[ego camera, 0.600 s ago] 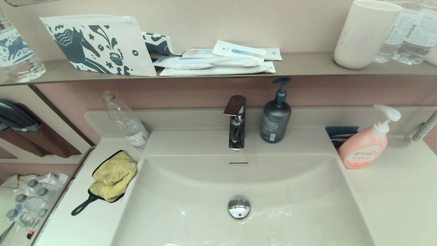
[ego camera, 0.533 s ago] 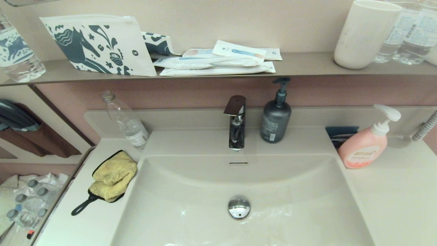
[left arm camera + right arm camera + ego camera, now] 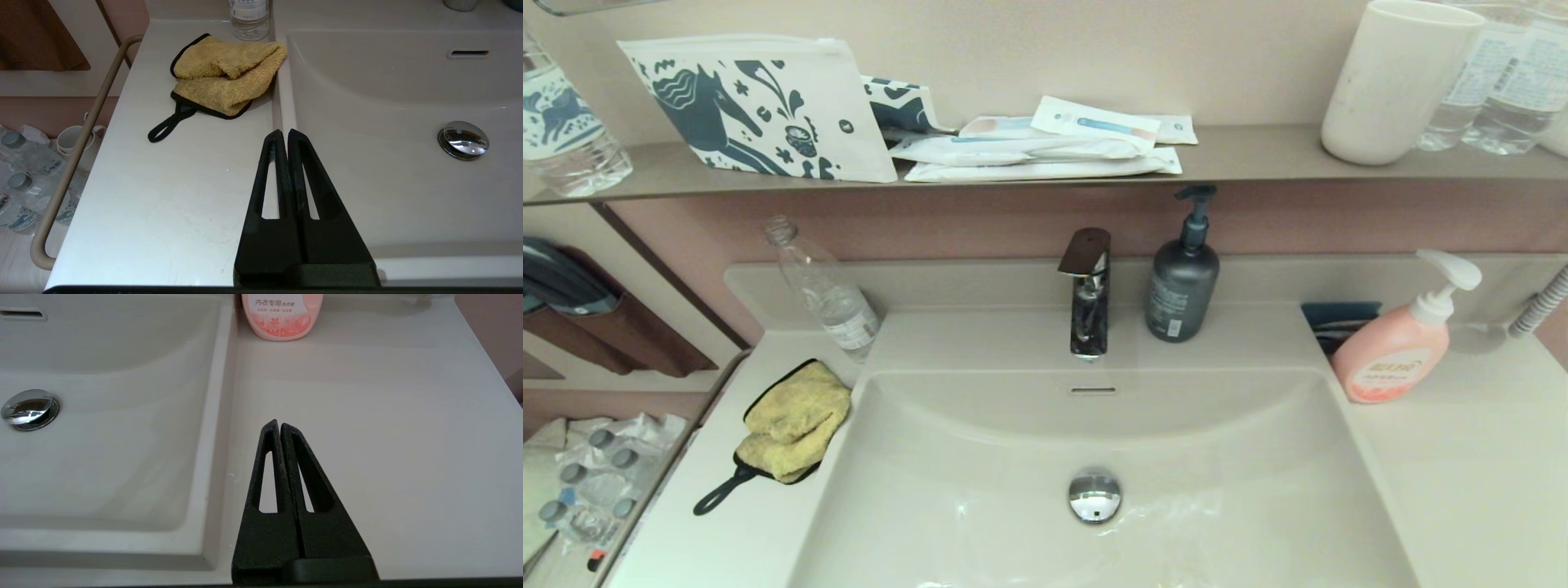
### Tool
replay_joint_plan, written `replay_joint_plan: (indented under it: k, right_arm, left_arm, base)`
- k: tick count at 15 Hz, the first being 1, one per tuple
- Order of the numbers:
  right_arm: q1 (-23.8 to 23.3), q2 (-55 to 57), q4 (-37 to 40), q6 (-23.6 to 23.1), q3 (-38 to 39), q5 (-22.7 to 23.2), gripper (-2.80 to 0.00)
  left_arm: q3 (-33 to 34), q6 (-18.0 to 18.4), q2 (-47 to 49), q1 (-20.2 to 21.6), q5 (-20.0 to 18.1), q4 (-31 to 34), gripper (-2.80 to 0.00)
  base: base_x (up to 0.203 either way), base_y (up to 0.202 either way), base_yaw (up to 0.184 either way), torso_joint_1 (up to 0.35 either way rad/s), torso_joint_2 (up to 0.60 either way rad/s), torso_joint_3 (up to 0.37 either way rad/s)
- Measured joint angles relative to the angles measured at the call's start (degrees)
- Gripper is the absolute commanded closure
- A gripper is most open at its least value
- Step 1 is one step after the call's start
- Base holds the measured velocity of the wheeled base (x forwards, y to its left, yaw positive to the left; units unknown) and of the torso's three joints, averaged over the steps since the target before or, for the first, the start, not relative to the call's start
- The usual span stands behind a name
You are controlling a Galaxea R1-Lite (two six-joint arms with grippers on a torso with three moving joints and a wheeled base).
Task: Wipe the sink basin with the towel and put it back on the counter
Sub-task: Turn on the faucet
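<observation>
The mustard-yellow towel (image 3: pixel 792 420) (image 3: pixel 226 77) lies crumpled on the cream counter (image 3: pixel 727 523) just left of the sink basin (image 3: pixel 1192 457), its black loop (image 3: pixel 165 126) trailing toward the front. The basin's chrome drain plug (image 3: pixel 1094 495) sits in the middle, with the slot overflow (image 3: pixel 1094 390) behind it. My left gripper (image 3: pixel 284 132) is shut and empty, hovering over the basin's left rim, short of the towel. Over the counter right of the basin hangs my right gripper (image 3: pixel 278 424), also shut and holding nothing. Neither gripper shows in the head view.
A clear plastic bottle (image 3: pixel 825 290) leans behind the towel. The faucet (image 3: pixel 1088 294) and a dark pump bottle (image 3: pixel 1183 282) stand behind the basin, a pink pump bottle (image 3: pixel 1396 347) on the right counter. A beige rail (image 3: pixel 77 151) runs along the counter's left edge.
</observation>
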Motion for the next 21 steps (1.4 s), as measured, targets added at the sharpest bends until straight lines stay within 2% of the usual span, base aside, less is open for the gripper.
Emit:
replay_joint_plan:
  k: [5,10,14,16,21]
  right_arm:
    - [0.0,0.0,0.0,-0.2,-0.5,-0.1,0.0]
    - [0.0,2.5,0.2,-0.3,-6.2,0.1,0.0]
    - [0.1,11.4,0.0,-0.2,-13.0,0.4,0.0]
    - [0.4,18.6,-0.3,-0.2,-19.2,2.3,0.0]
    - [2.9,36.9,-0.7,0.0,-32.6,11.5,0.0]
  left_arm:
    - [0.0,0.0,0.0,0.0,0.0,0.0,0.0]
    - [0.0,0.0,0.0,0.0,0.0,0.0,0.0]
    - [0.0,0.0,0.0,0.0,0.0,0.0,0.0]
    - [0.0,0.0,0.0,0.0,0.0,0.0,0.0]
    - [0.0,0.0,0.0,0.0,0.0,0.0,0.0]
  base:
    - [0.0,0.0,0.0,0.0,0.0,0.0]
    - [0.0,0.0,0.0,0.0,0.0,0.0]
    - [0.0,0.0,0.0,0.0,0.0,0.0]
    - [0.0,0.0,0.0,0.0,0.0,0.0]
    - [0.0,0.0,0.0,0.0,0.0,0.0]
